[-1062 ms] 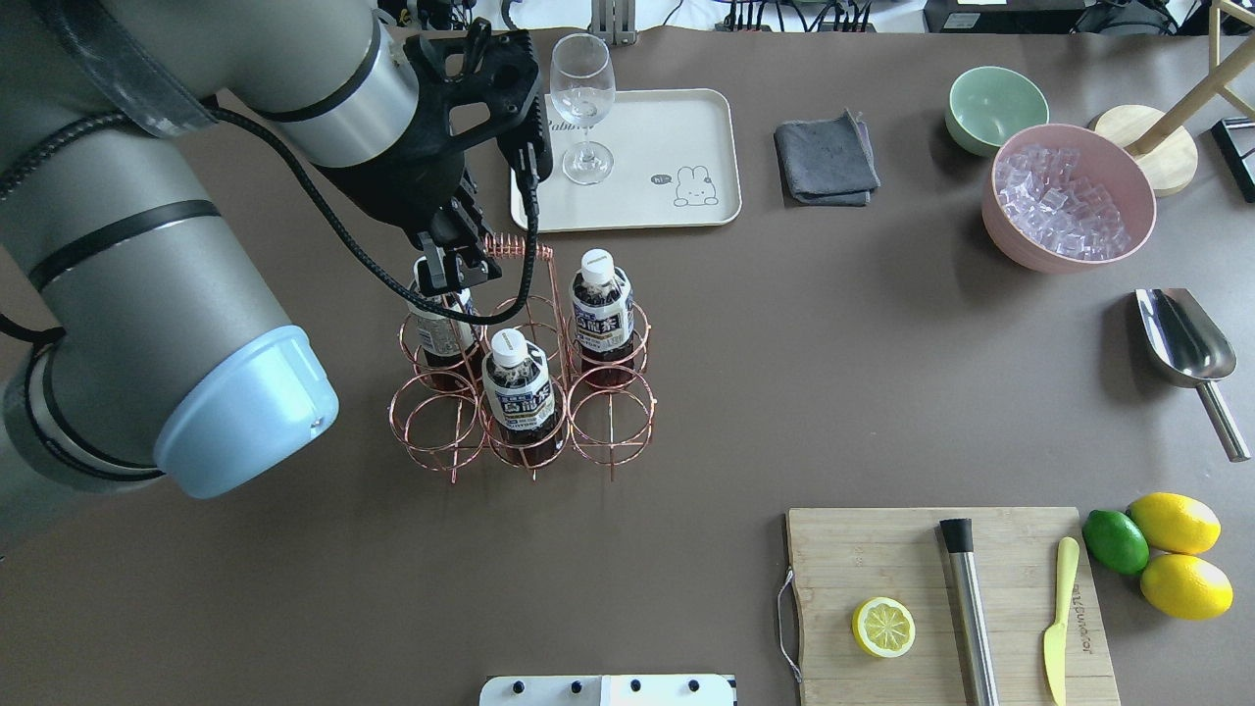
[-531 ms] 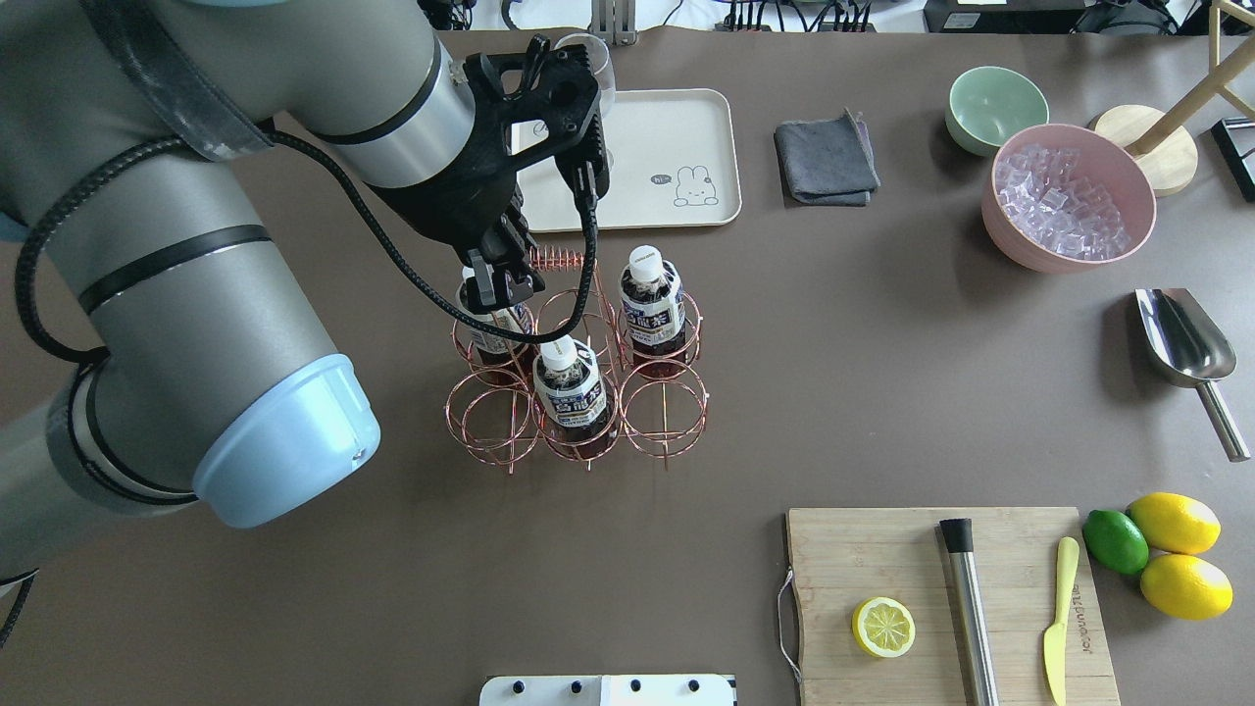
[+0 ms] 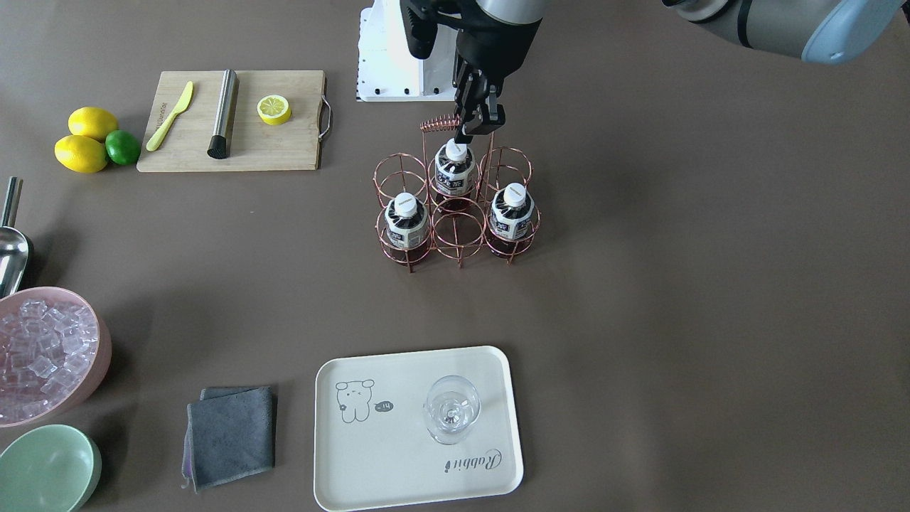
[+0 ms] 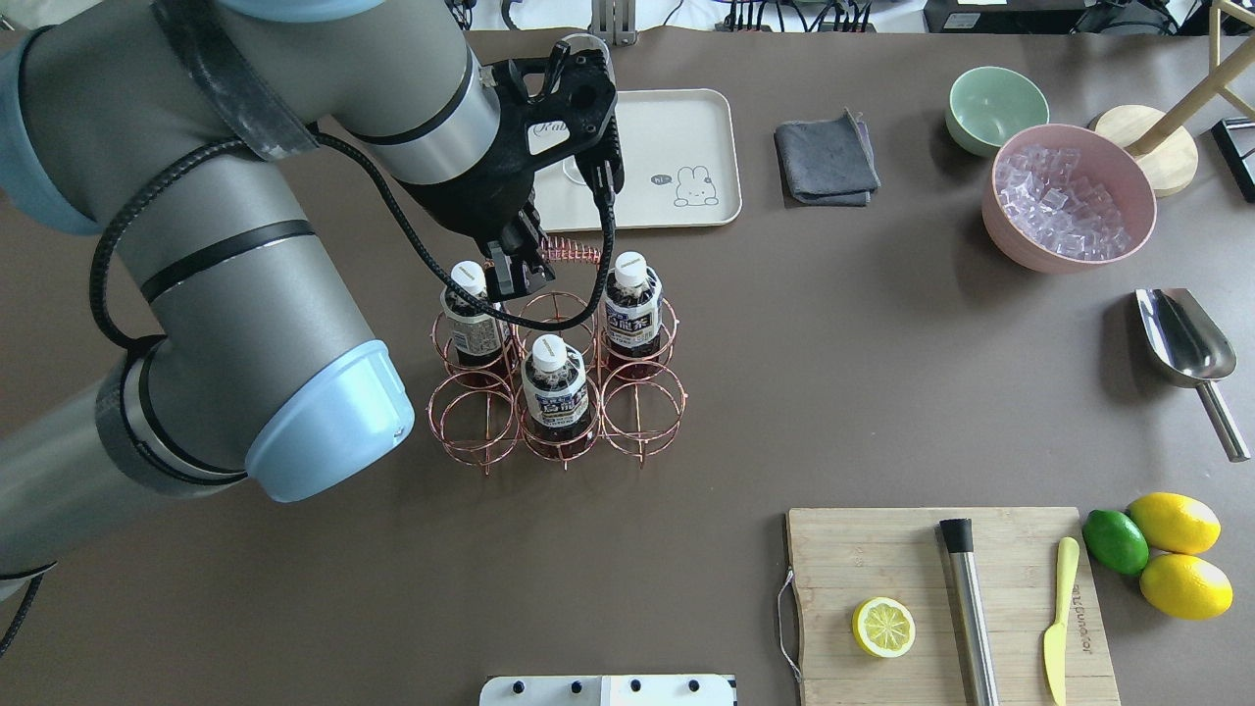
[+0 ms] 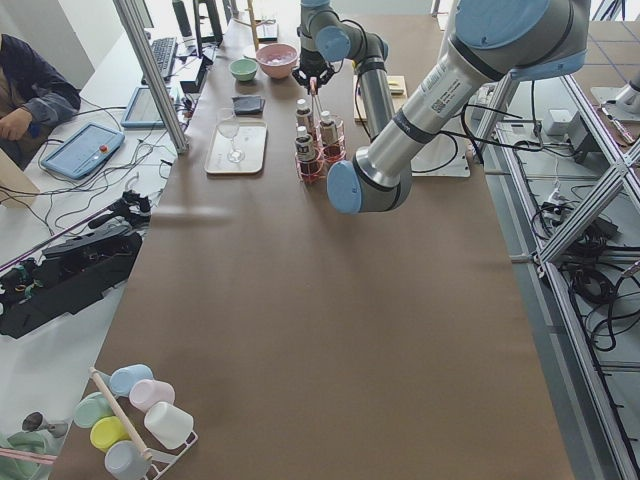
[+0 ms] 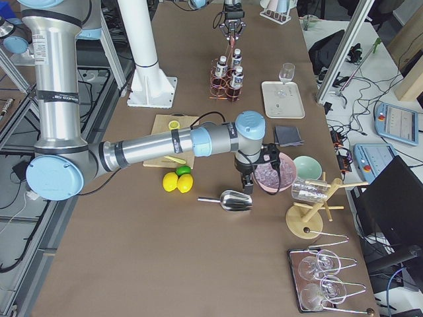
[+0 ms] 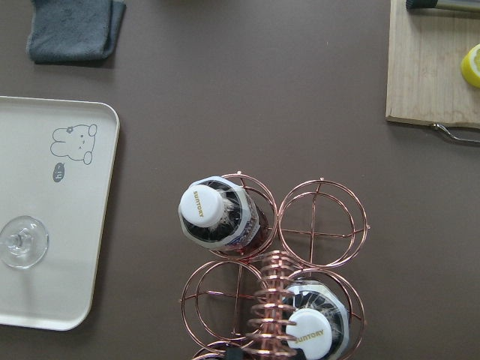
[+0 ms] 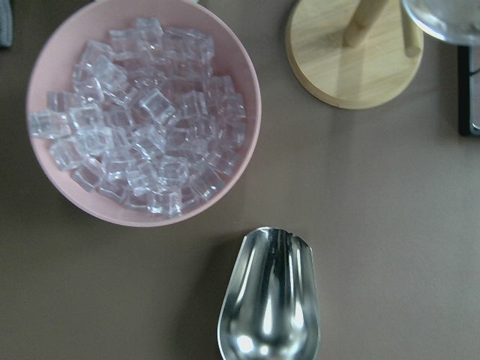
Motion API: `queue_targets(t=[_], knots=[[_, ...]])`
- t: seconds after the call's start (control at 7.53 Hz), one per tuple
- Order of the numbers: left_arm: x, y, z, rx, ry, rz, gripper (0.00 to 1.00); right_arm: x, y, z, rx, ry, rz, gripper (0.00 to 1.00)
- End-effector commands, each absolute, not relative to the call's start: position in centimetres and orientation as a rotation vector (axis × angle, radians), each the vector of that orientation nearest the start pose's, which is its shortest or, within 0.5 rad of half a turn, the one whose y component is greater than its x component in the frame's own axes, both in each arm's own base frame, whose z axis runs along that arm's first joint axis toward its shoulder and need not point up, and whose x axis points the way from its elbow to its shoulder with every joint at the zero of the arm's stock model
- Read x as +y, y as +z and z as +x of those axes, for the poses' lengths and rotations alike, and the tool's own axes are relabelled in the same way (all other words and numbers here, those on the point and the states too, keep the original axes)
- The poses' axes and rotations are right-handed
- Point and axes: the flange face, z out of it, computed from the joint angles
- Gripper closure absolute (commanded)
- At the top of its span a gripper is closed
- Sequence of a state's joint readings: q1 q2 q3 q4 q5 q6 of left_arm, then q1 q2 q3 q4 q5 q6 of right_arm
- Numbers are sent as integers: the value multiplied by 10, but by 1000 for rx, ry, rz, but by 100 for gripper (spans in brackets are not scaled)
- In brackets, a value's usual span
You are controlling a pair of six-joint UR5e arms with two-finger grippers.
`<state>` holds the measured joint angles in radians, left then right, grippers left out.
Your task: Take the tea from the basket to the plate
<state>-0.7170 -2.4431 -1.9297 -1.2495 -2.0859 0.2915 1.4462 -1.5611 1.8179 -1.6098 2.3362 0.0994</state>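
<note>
The left gripper (image 4: 513,277) hangs over the wire basket (image 4: 642,412), just beside the white cap (image 4: 469,277) of the tea bottle (image 4: 474,328) in the far left ring, at the coiled handle (image 4: 572,254). Its fingers are nearly closed, gripping the handle; no bottle is in them. All 3 bottles stand upright in rings. The tray (image 4: 686,127), well apart, carries a glass (image 3: 452,409). The right gripper (image 6: 246,181) is by the pink bowl (image 4: 1049,257), opening unclear
</note>
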Motion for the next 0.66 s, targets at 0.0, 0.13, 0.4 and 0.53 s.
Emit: queue_targets(t=[0.0,0.13,0.4,0.53], knots=[[-450,44,387,759,1273,775,100,-550,416,-85,-864,-323,341,0],[-449,44,385,760,1273,780,100,-555,378,-129,-914,-346,435,0],[-448,46,383,759,1272,782,100,-547,321,-211,-1015,-316,580,0],[-447,44,382,760,1272,787,100,-533,304,-252,-1049,-310,634,0]])
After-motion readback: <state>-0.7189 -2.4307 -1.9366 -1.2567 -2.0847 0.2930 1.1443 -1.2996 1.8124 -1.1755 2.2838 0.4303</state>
